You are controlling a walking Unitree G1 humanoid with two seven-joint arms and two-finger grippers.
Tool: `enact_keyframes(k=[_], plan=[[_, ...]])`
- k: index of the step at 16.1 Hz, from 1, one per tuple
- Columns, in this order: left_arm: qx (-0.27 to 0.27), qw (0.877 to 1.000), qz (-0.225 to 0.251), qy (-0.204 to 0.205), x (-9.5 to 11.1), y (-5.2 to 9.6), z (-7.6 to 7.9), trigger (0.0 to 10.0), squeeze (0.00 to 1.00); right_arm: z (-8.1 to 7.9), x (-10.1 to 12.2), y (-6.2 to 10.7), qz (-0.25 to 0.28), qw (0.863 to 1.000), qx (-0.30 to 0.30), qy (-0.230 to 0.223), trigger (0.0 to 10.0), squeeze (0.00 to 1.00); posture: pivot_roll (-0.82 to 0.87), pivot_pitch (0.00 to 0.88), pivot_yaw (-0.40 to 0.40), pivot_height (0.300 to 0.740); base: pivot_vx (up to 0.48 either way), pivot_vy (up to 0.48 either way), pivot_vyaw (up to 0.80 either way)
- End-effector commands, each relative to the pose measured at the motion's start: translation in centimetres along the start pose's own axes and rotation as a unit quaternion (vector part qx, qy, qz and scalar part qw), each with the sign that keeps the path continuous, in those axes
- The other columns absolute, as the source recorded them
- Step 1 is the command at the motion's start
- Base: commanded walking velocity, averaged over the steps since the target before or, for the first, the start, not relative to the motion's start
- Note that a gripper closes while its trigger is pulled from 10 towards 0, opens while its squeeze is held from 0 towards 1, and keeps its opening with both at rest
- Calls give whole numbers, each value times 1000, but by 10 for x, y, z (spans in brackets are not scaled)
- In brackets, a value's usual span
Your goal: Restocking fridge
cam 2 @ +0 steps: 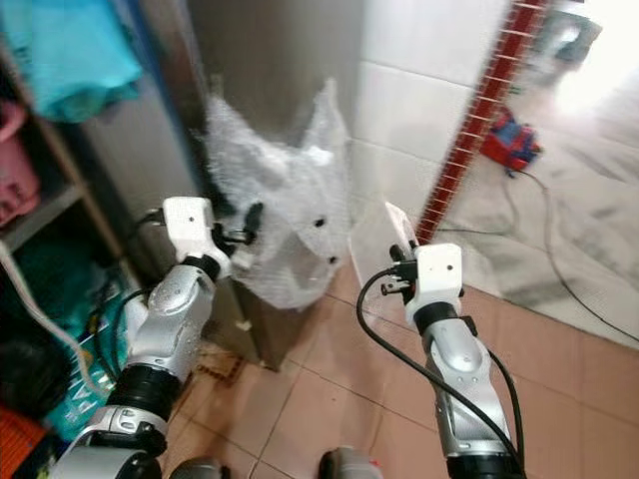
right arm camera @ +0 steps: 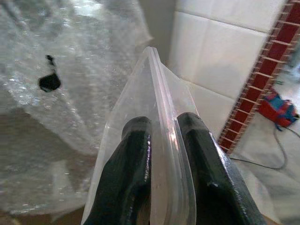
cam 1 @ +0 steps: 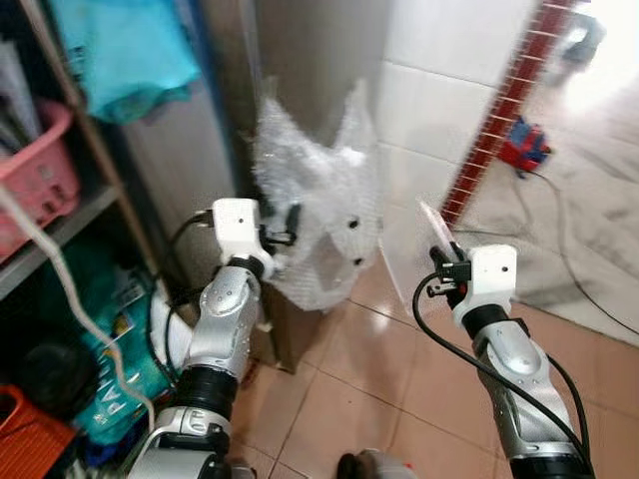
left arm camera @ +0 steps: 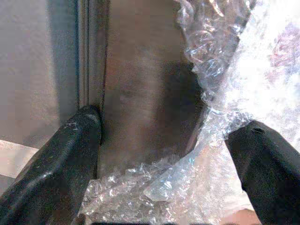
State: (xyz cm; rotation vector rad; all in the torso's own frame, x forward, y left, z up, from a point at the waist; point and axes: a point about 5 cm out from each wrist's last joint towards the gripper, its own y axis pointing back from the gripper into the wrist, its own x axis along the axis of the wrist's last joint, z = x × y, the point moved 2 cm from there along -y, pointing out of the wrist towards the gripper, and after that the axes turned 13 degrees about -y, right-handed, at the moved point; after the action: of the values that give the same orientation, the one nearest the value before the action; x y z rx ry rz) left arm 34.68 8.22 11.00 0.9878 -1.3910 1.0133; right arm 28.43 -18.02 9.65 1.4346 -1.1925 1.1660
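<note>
I saw a brushed grey steel fridge [cam 1: 310, 60] with whitish clear bubble wrap [cam 1: 319, 215] against it. Left of the fridge sat a pink basket [cam 1: 40, 175] and teal cloth [cam 1: 125, 45]. Right of it were white wall tiles [cam 1: 439, 60], a red-and-white brick-pattern strip [cam 1: 499, 110], and terracotta floor tiles [cam 1: 359, 399].

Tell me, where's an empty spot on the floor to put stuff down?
The tan floor tiles between the two arms, in front of the bubble wrap, look bare. The left is crowded: shelves with a pink basket, bags below. The left pincer sits at the wrap; the right pincer grips a clear plastic bag.
</note>
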Motion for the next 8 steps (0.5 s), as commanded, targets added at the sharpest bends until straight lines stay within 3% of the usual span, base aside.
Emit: enact_keyframes(k=[1,3,6,7,8], plan=[[-85,996,-10,1,-3,-2,33,10000,0,0,2,3,6,1000,-2,3,10000,0,-26,48,-11,740,0,0,0],[-116,993,-8,-4,-4,-2,39,10000,0,0,1,3,4,1000,-3,4,10000,0,-27,46,-10,740,0,0,0],[-209,978,-14,-18,-6,-3,52,10000,0,6,-2,7,-1,1000,-13,20,10000,0,-28,43,-10,740,0,0,0],[-220,975,-17,-25,-6,-3,54,10000,0,8,-3,9,-1,999,-23,28,10000,0,-28,43,-10,740,0,0,0],[-211,977,-16,-33,-5,-6,54,10000,0,19,-7,15,-10,996,-69,49,10000,0,-30,41,-9,740,0,0,0]])
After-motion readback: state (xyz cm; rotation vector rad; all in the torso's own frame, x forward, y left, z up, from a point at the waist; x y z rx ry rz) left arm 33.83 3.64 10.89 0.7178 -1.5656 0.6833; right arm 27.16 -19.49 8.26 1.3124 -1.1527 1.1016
